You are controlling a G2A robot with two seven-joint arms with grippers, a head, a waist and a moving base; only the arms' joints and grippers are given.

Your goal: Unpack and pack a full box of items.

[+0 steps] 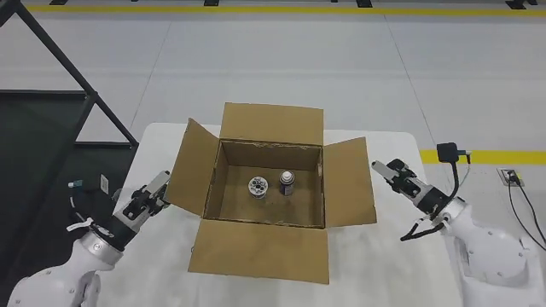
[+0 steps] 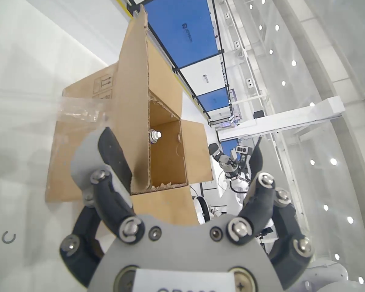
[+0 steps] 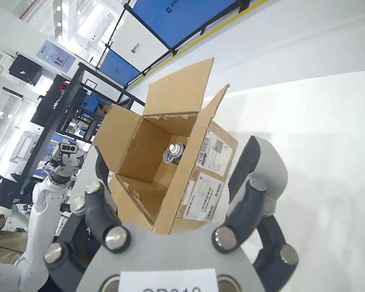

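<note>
An open cardboard box (image 1: 271,247) stands mid-table with all four flaps spread. Inside it are a small spray can (image 1: 287,182) and a round silver part (image 1: 257,186) side by side. My left gripper (image 1: 158,189) hovers open at the outer edge of the box's left flap (image 1: 189,166). In the left wrist view that flap (image 2: 133,98) rises edge-on between the fingers (image 2: 109,150), with the can (image 2: 154,136) behind it. My right gripper (image 1: 388,170) is open just beside the right flap (image 1: 348,183). The right wrist view looks into the box (image 3: 146,153) at the can (image 3: 177,148).
The white table (image 1: 401,264) has bare room in front of and beside the box. A black frame (image 1: 77,111) stands off the table's left side. A small black device (image 1: 448,152) with a cable sits at the right edge. Loose clear tape (image 2: 79,109) hangs off the box.
</note>
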